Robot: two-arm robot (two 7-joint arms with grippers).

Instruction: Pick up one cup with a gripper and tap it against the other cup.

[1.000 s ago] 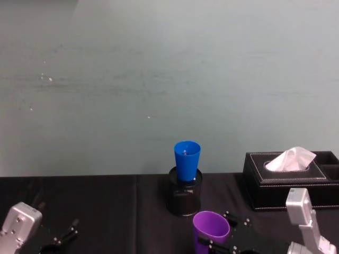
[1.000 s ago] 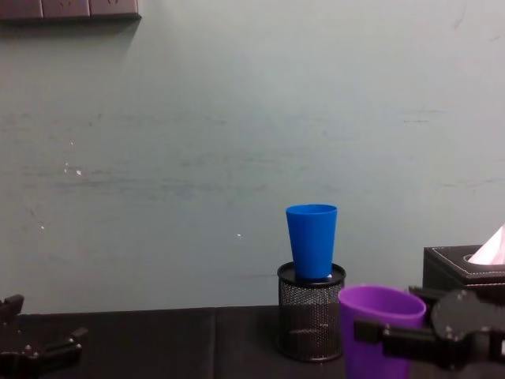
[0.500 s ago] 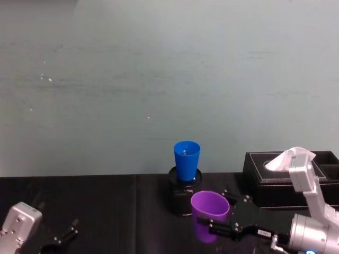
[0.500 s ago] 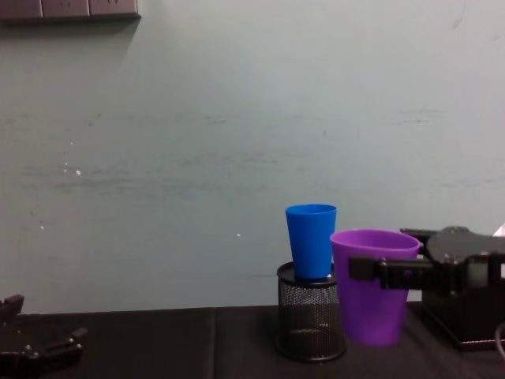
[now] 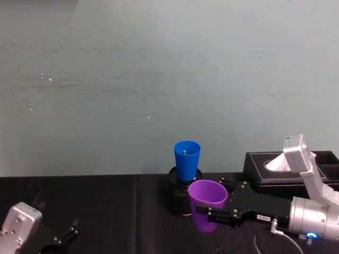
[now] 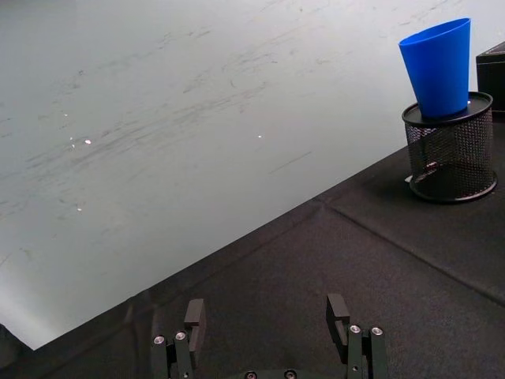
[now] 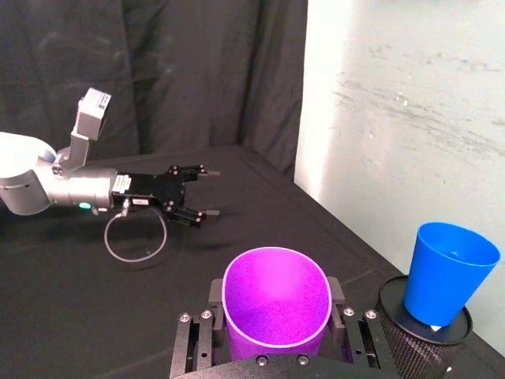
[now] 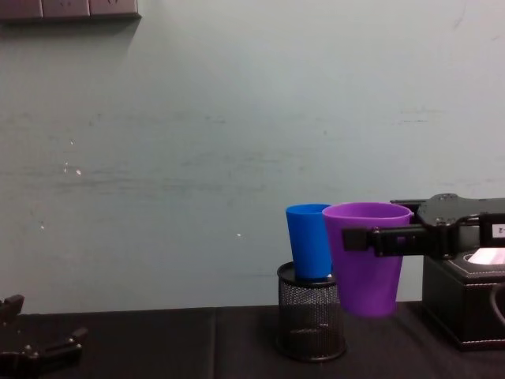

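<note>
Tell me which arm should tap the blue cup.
Right. The right gripper holds the purple cup aloft beside the blue cup; the left gripper sits open and empty, low on the far left.

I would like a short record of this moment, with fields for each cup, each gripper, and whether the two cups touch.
purple cup: upright, lifted off the table
blue cup: upright, standing on top of the mesh pen holder
contact: none; the right wrist view shows a gap between the cups
right gripper: closed around the purple cup, beside the blue cup
left gripper: open, parked at the near left
</note>
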